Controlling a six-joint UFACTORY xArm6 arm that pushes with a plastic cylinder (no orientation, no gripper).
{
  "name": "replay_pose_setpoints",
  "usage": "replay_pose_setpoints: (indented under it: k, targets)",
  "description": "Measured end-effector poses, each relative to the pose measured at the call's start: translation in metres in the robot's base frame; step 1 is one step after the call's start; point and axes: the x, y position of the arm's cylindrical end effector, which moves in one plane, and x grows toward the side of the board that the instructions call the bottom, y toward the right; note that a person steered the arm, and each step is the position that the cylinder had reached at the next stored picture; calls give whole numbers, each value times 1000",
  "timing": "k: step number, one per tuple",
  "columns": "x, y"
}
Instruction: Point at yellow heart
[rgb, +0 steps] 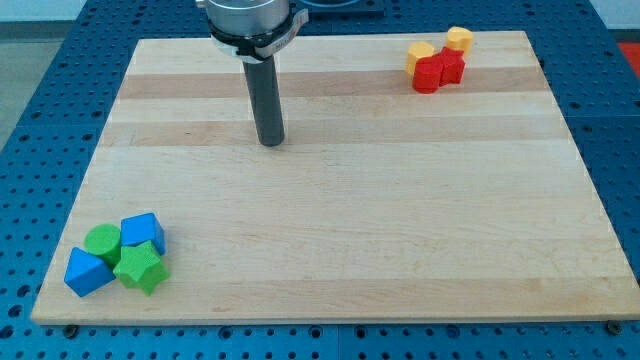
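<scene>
Two yellow blocks lie at the view's top right, one (421, 52) to the left and one (459, 38) nearer the board's top edge. I cannot make out which of them is the heart. They touch two red blocks (428, 74) (451, 66) just below them. My tip (270, 143) rests on the board at the view's upper middle, well to the left of this cluster and touching no block.
A cluster sits at the view's bottom left: a blue block (142, 231), a green round block (101, 241), a second blue block (87, 271) and a green star (140, 268). The wooden board (350, 220) lies on a blue perforated table.
</scene>
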Motion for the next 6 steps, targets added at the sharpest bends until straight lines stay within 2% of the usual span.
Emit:
replay_pose_setpoints:
  k: [2, 4, 6]
  targets:
    - [0, -13]
    - [21, -150]
    - [35, -194]
